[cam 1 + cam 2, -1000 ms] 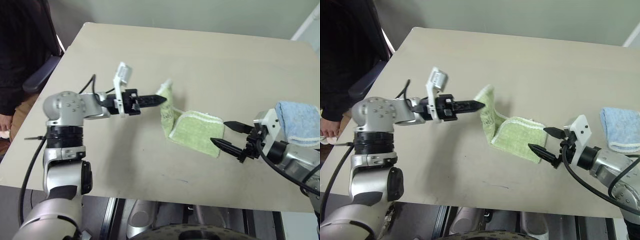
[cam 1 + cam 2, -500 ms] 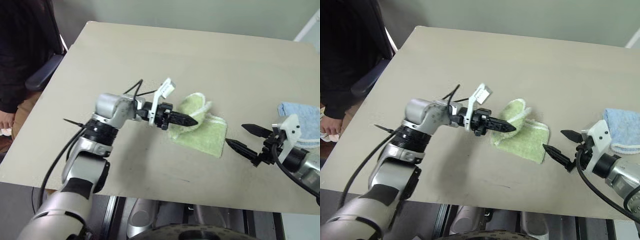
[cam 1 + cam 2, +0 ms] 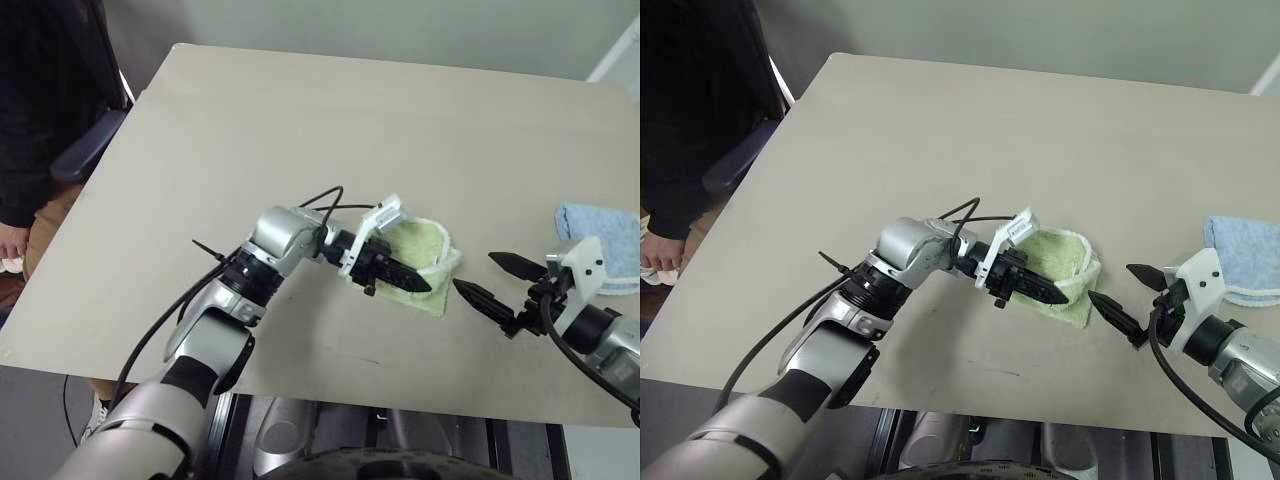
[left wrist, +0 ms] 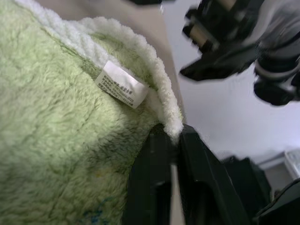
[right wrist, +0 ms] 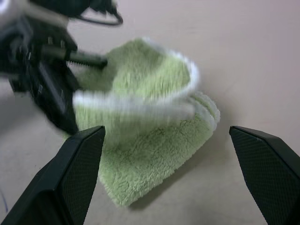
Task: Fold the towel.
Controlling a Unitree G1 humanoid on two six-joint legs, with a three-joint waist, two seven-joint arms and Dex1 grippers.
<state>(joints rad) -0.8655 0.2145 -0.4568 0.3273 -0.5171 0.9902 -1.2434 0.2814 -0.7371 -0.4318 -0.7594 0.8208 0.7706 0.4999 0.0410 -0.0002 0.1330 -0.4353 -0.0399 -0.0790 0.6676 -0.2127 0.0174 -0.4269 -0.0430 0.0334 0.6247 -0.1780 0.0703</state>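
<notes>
At the far left a person [image 3: 40, 110] in dark clothing is cut off by the frame edge, so little more than a sleeve and a trouser leg can be made out.

The bench [image 3: 300, 130] is a plain beige top, and its near left corner runs out of frame.

Right of centre, toward the near edge, lies the towel [image 3: 425, 265], light green terry cloth with white stitched edging. Its lower layer rests flat on the bench, while an upper flap is doubled over it and curls up, not lying flat; the edging traces that curl. The left wrist view shows a small white printed label [image 4: 121, 84] sewn near the edge; its print is too small to read.

The left gripper [image 3: 412, 283] reaches in from the left, over the towel's near side. In the left wrist view its black fingertips [image 4: 154, 154] pinch the white rim of the flap, with only a narrow slit between them. How much cloth lies inside the jaws is hidden by the pile.

Just right of the towel, apart from it, the right gripper [image 3: 492, 282] points toward it with its jaws spread wide and nothing between them.

At the far right a light blue towel [image 3: 600, 240] lies on the bench, partly covered by the right wrist and cut by the frame edge.
</notes>
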